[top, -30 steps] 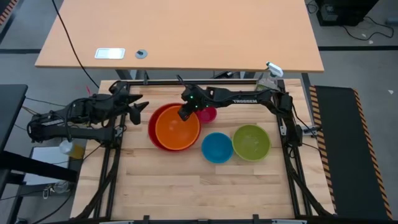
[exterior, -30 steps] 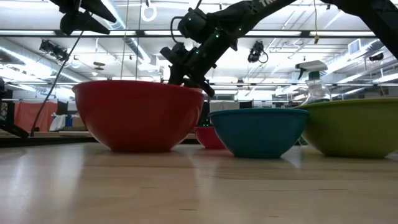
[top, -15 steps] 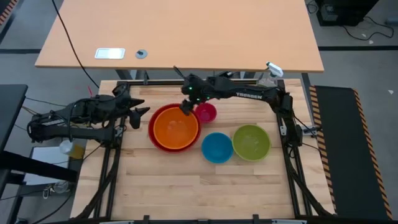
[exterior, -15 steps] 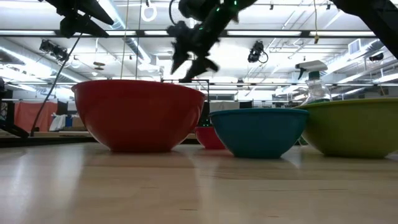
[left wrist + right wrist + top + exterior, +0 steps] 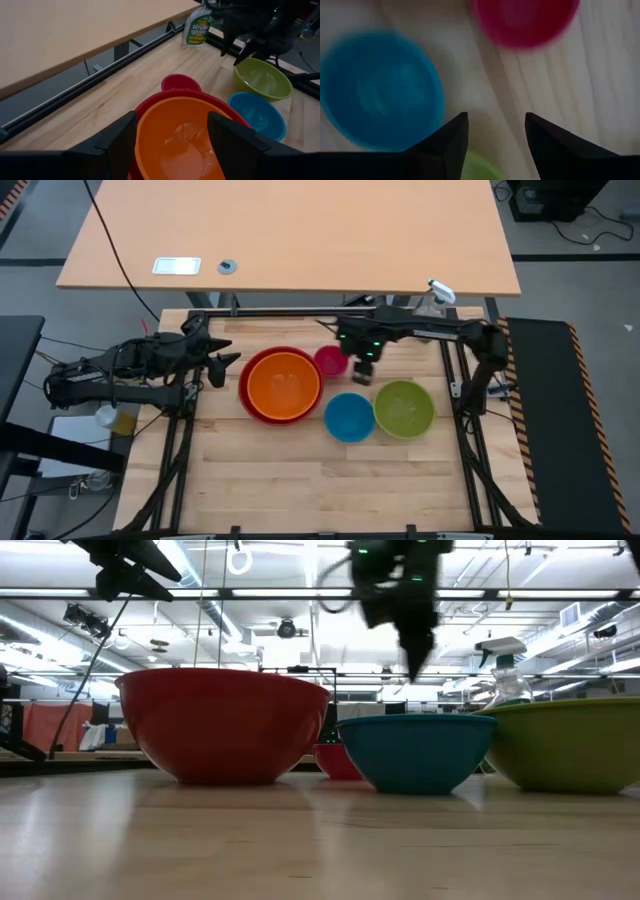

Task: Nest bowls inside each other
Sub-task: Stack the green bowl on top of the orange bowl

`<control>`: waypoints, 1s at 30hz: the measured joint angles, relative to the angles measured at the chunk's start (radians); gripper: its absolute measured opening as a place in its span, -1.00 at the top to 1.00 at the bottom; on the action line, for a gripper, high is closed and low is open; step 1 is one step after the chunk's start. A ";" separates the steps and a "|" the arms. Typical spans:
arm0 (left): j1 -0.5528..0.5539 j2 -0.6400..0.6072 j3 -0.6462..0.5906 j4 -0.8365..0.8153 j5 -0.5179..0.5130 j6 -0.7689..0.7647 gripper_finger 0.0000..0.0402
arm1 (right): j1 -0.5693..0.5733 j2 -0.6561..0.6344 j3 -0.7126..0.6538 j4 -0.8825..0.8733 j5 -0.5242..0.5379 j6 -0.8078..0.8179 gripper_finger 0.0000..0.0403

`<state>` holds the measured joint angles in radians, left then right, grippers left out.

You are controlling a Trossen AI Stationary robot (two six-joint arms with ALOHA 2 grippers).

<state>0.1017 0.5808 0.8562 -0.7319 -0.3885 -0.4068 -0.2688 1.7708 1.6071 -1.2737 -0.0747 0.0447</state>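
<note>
- Lime green bowl (image 5: 404, 408) sits beside the blue bowl (image 5: 349, 417); orange bowl (image 5: 285, 384) is nested in the red bowl (image 5: 246, 376).
- My right gripper (image 5: 364, 372) hangs above, fingers apart, empty.
- I'd centre over the green rim before closing.

1. The left gripper (image 5: 222, 363) sits at centre-left of the high view, fingers spread, arm reaching in from the left edge.
2. The right gripper (image 5: 364, 373) hangs just above centre, fingers apart, holding nothing.
</note>
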 joint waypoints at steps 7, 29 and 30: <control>0.000 0.002 0.000 0.003 -0.010 0.034 -0.22 | -0.013 -0.168 -0.299 0.018 0.077 -0.213 0.00; 0.000 0.002 0.000 0.003 -0.063 0.035 -0.22 | -0.005 -0.186 -0.568 0.152 0.070 -0.420 0.62; 0.000 0.002 0.000 0.003 -0.063 0.035 -0.22 | -0.005 -0.186 -0.570 0.149 0.070 -0.424 0.70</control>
<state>0.1017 0.5827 0.8562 -0.7292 -0.4517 -0.3721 -0.2741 1.5845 1.0369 -1.1248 -0.0046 -0.3789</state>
